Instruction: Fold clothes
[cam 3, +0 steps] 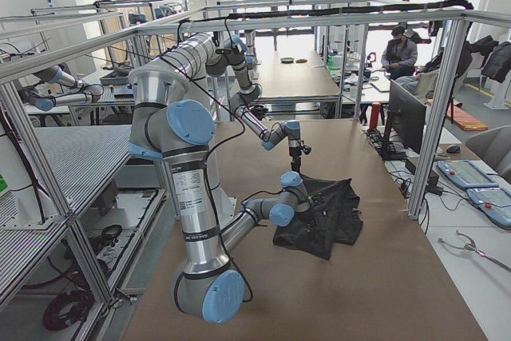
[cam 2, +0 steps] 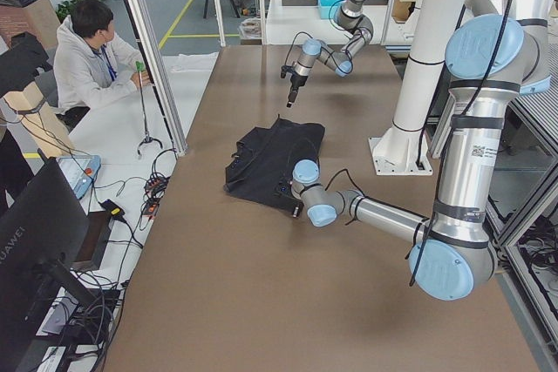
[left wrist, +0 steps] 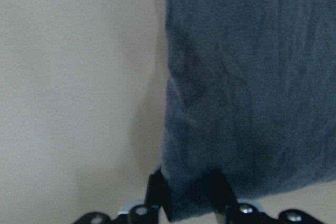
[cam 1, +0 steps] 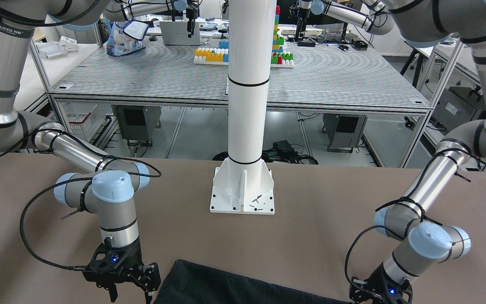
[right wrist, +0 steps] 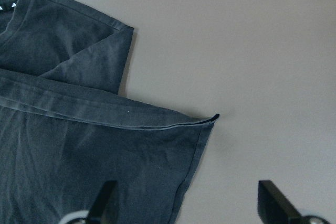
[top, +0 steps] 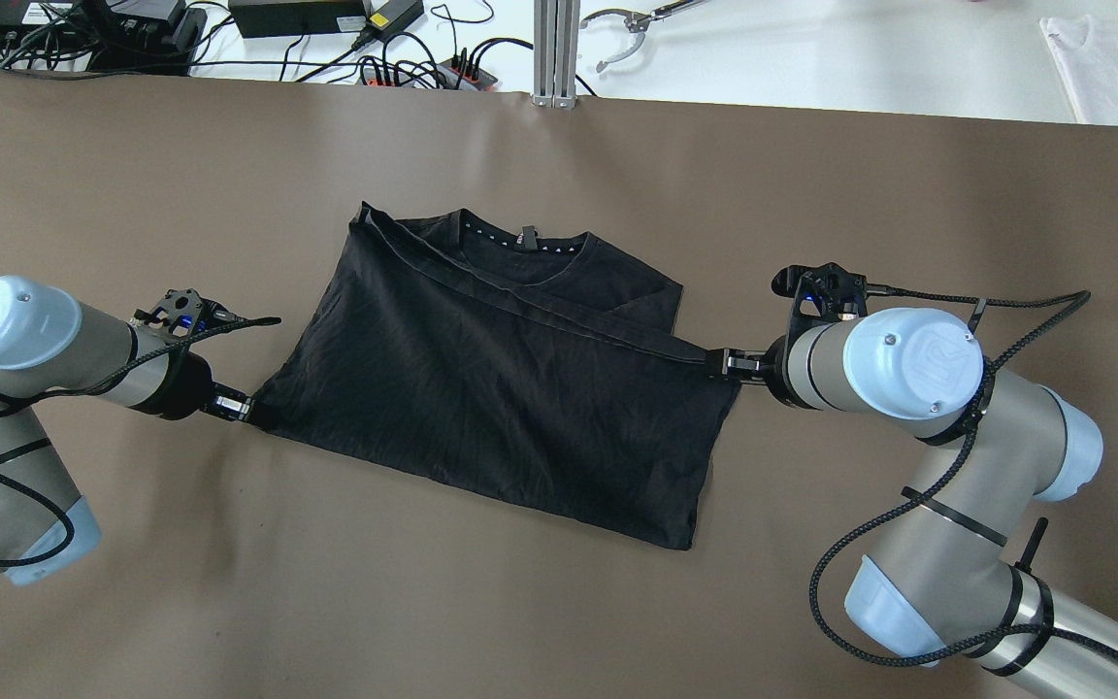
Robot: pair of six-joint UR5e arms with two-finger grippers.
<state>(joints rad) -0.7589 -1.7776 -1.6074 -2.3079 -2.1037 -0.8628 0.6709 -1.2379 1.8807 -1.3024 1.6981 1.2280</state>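
Observation:
A black T-shirt (top: pixel 501 388) lies partly folded on the brown table (top: pixel 559 602), collar toward the far edge. My left gripper (top: pixel 232 406) sits low at the shirt's left corner. In the left wrist view (left wrist: pixel 189 198) its fingers (left wrist: pixel 156 192) are closing on the cloth's (left wrist: pixel 252 103) corner. My right gripper (top: pixel 726 363) is at the shirt's right corner. In the right wrist view (right wrist: pixel 184 186) it is wide open, the fingers (right wrist: pixel 105 195) apart, and the folded corner of the shirt (right wrist: pixel 79 145) lies flat on the table just ahead of it.
The white column base (cam 1: pixel 243 190) stands on the robot's side of the table. Cables and power boxes (top: pixel 326 19) and a white garment (top: pixel 1112 58) lie beyond the far edge. An operator (cam 2: pixel 87 67) sits past the far side. Bare table surrounds the shirt.

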